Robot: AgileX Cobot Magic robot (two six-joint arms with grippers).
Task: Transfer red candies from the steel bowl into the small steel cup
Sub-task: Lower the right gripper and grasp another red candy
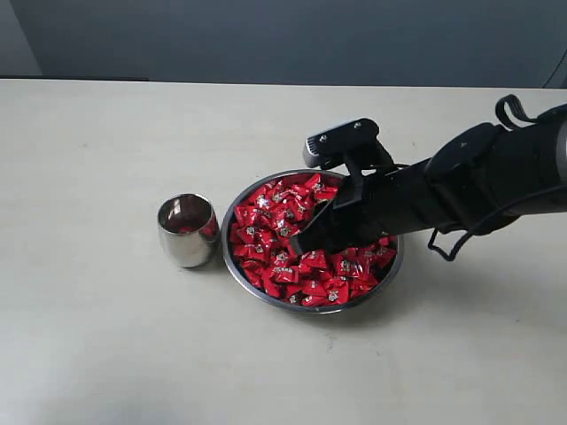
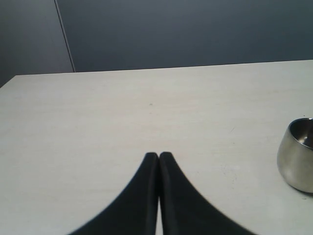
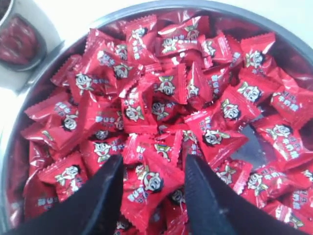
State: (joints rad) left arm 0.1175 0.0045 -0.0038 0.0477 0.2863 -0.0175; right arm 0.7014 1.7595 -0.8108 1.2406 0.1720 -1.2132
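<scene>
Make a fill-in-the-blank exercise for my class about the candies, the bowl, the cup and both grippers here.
The candies in the steel bowl have ____ wrappers.
In the exterior view, the small steel cup stands to the ____ of the bowl.
The right gripper, over the bowl, has its jaws ____.
The left gripper, over the table, has its jaws ____.
Missing words: red, left, open, shut.
</scene>
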